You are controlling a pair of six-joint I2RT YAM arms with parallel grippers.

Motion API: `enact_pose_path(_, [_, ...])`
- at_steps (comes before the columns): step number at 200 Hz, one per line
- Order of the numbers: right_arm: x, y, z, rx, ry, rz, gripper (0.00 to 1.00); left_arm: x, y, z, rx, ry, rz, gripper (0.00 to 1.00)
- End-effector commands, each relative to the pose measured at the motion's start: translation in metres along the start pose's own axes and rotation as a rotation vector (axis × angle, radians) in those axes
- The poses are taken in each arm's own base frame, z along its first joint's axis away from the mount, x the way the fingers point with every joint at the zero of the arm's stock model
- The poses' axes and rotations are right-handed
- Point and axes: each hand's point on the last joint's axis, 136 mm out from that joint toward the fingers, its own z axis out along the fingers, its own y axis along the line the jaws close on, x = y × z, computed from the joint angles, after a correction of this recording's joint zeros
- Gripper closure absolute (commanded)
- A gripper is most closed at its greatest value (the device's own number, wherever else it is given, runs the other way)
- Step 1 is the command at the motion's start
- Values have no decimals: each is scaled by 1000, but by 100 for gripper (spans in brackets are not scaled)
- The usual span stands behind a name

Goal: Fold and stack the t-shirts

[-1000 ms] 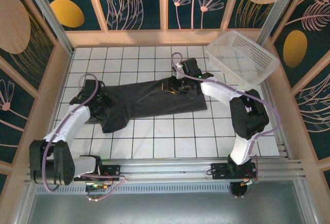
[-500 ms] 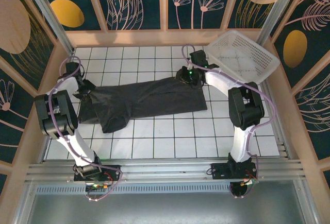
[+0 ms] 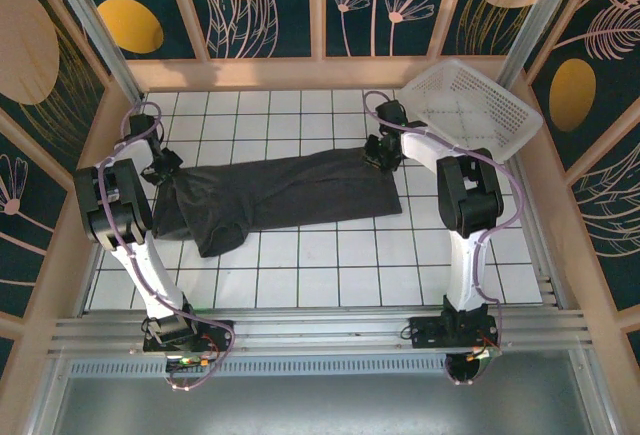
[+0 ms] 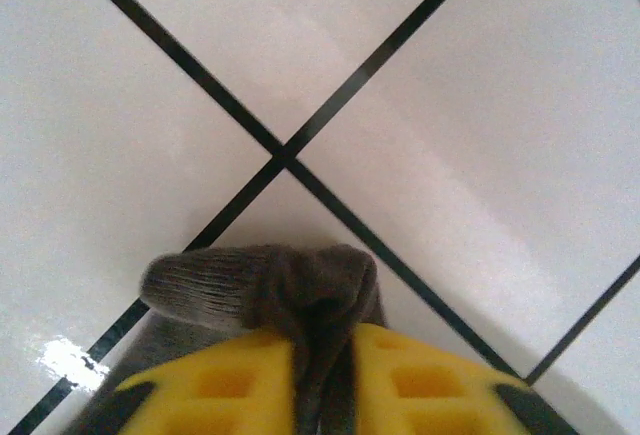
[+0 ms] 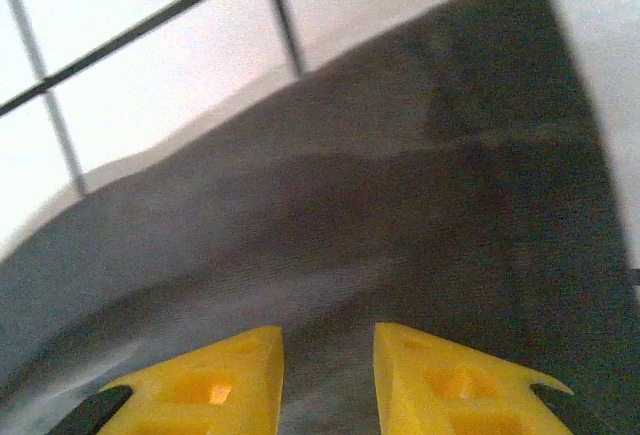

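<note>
The t-shirt (image 3: 290,195) is lying stretched across the middle of the tiled bench (image 3: 330,265), from 9 to 3 o'clock. The left tool (image 3: 165,167) is pinching its 9 o'clock end. The right tool (image 3: 380,152) is sitting spread over its 2 o'clock corner.

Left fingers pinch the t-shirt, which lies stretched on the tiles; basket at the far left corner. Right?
No: the basket sits at the far right corner, per the top external view. The left fingers do pinch the t-shirt, stretched on the tiles.
</note>
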Motion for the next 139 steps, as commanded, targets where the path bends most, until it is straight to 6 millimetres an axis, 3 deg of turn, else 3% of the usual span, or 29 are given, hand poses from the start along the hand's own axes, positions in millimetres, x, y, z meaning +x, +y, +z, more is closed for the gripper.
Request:
enact_pose_path(1, [3,-24,4,98,5,36,70,-21,4,-2,-40,-45,1,100])
enact_pose_path(43, [9,-45,7,159,-4,29,81,-32,22,14,-65,19,-60,100])
enact_pose_path(87, [17,-55,20,183,16,-27,89,-31,19,36,-64,116,-38,100])
enact_pose_path(105, [13,-47,16,156,-5,-68,89,-40,19,30,-81,91,-39,85])
enact_pose_path(114, [10,-37,11,136,-21,-105,88,-47,17,22,-76,61,-43,73])
enact_pose_path(124, [5,-24,3,109,-46,-154,84,-56,13,6,-61,19,-46,56])
enact_pose_path(139, [-1,-1,-11,70,-84,-230,78,-64,11,-23,-49,-40,-51,47])
